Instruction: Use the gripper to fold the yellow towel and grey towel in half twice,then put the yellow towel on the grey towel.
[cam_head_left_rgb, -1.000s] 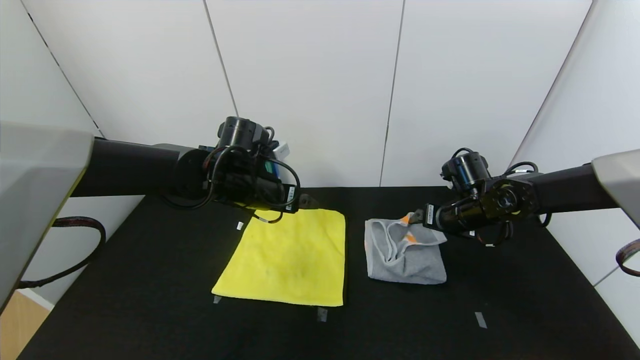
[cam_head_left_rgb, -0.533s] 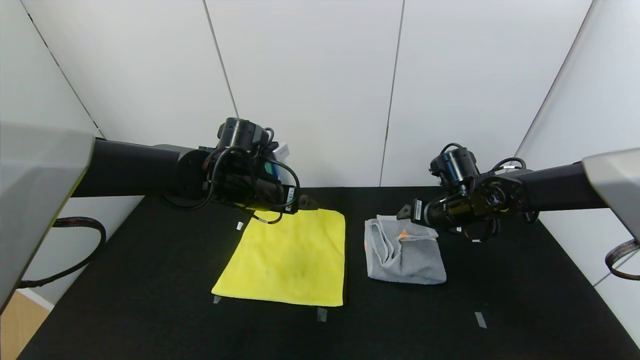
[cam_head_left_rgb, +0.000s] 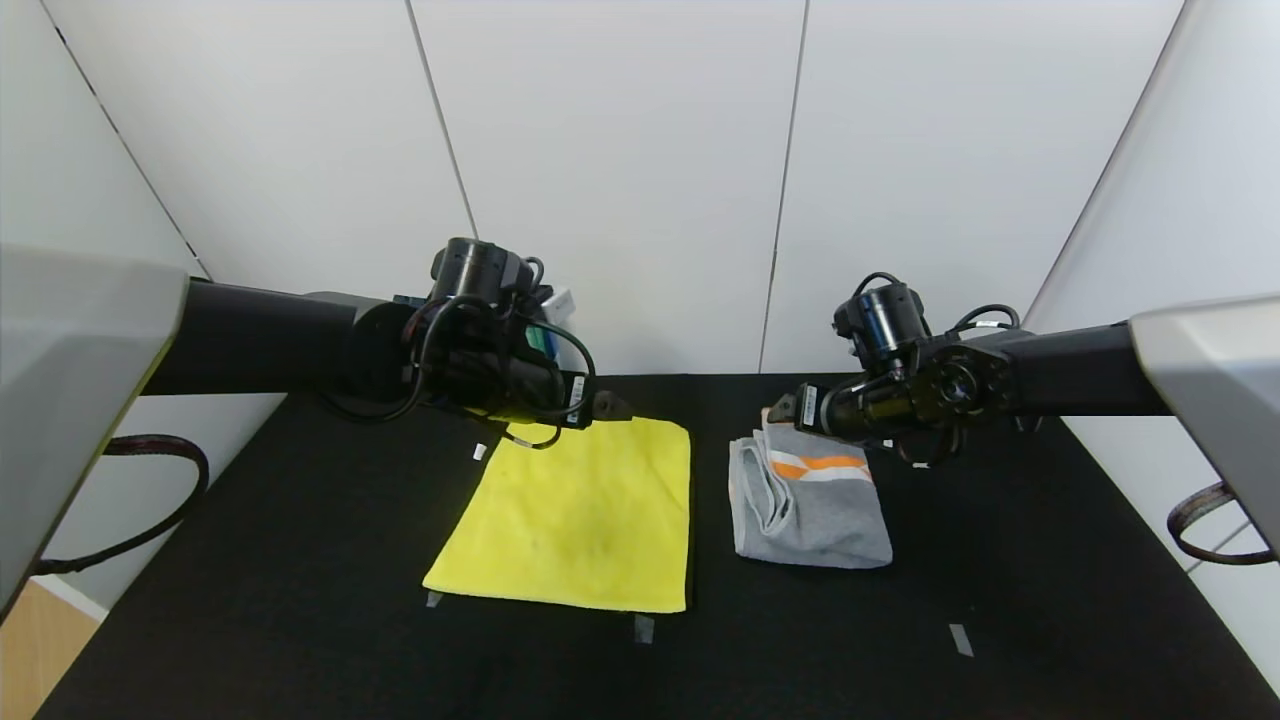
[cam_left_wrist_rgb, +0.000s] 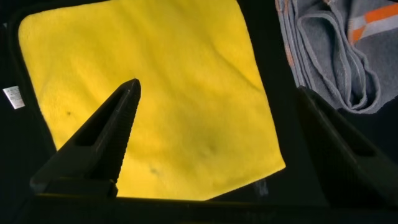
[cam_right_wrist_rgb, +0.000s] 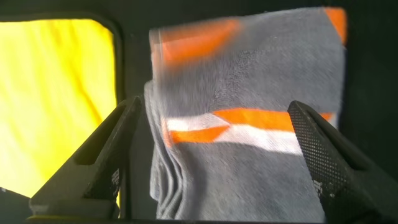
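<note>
Grey towel (cam_head_left_rgb: 812, 505) lies below open right gripper (cam_head_left_rgb: 783, 410).

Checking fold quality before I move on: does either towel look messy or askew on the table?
The grey towel is folded unevenly: its layers fan out along the edge facing the yellow towel, and its near edge sits slightly skewed. The yellow towel lies flat and unfolded, angled on the table. Both end effectors hover open.
</note>
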